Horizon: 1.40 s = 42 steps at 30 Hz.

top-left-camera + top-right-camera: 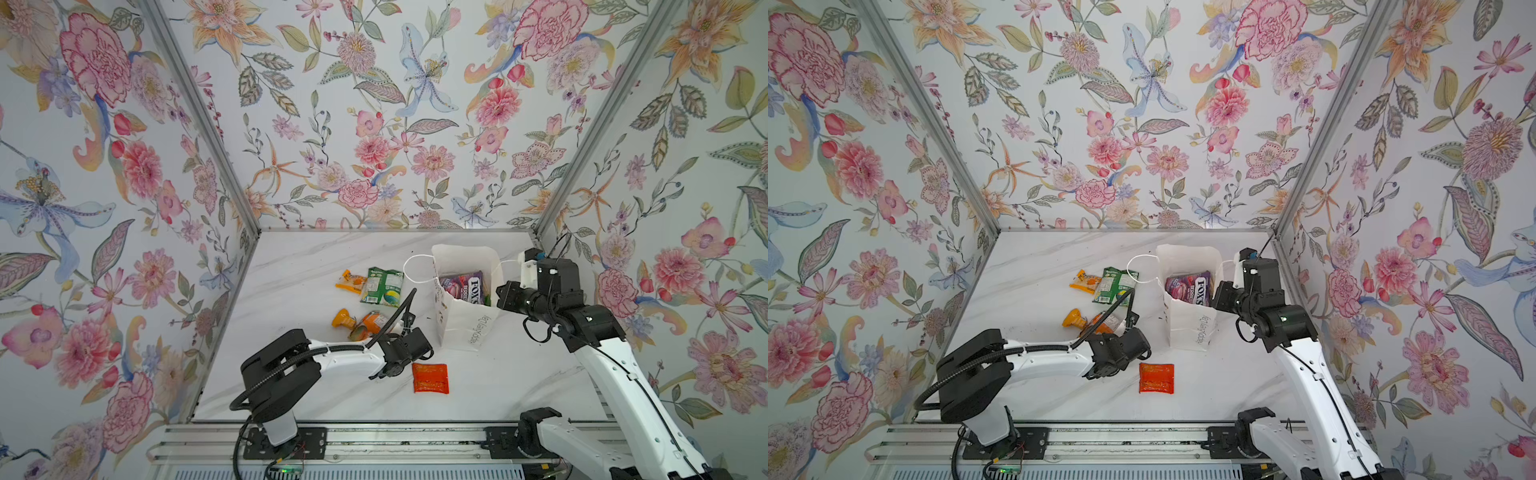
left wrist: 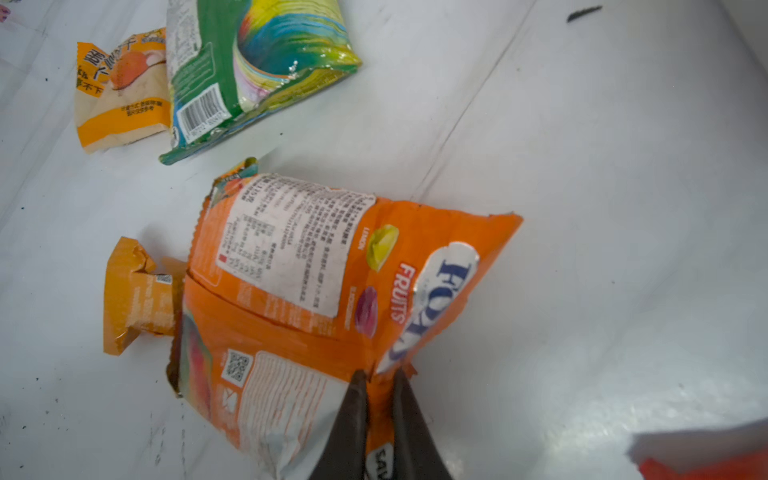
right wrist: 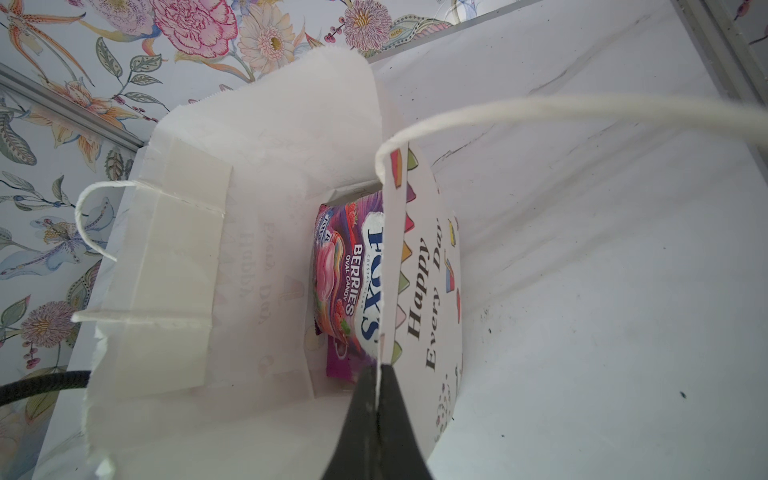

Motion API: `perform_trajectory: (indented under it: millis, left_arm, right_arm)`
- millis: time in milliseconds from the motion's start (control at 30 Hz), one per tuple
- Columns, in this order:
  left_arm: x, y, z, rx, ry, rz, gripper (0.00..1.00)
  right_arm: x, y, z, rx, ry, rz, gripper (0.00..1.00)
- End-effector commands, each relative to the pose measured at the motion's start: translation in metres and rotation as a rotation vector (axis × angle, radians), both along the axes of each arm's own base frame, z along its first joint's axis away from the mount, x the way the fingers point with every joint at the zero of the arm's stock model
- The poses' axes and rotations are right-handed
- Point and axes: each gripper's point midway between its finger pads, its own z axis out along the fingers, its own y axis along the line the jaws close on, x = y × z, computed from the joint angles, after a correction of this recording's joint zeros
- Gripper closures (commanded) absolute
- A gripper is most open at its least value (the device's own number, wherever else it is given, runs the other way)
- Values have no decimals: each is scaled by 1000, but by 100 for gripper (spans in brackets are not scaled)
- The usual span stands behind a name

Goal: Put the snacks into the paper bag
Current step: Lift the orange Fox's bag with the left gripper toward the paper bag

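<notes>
Right wrist, paper bag [image 3: 266, 158] half-hiding purple FOX'S packet [image 3: 338, 270]

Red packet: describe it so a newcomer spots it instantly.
On the white marble table, find the white paper bag. In front of it, toward the near edge, the red packet lies flat, alone. It is the only red one; the other loose packets are orange or green.

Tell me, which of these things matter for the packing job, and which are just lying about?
Job: paper bag, purple sweets packet inside it, orange sweets packet, green packet, flat orange sachet, crumpled orange sachet, red packet.
Just there: flowered walls, metal rail, table.
</notes>
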Motion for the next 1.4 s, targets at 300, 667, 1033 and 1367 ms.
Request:
perform_trajectory:
  millis: [300, 667, 1033, 1367]
  left_arm:
    - [-11, 10, 115, -431, -124, 66, 100]
    - [-10, 37, 224, -722, -360, 93, 100]
    - [-11, 51, 309, -839, -509, 75, 100]
    - [-5, 18, 385, -898, -583, -48, 100]
  right_arm:
    - [0, 1, 13, 17, -41, 8, 100]
    - [1, 4, 16, 20, -45, 16, 100]
    - [3, 6, 16, 18, -41, 16, 100]
    - [1, 10, 16, 13, -43, 25, 100]
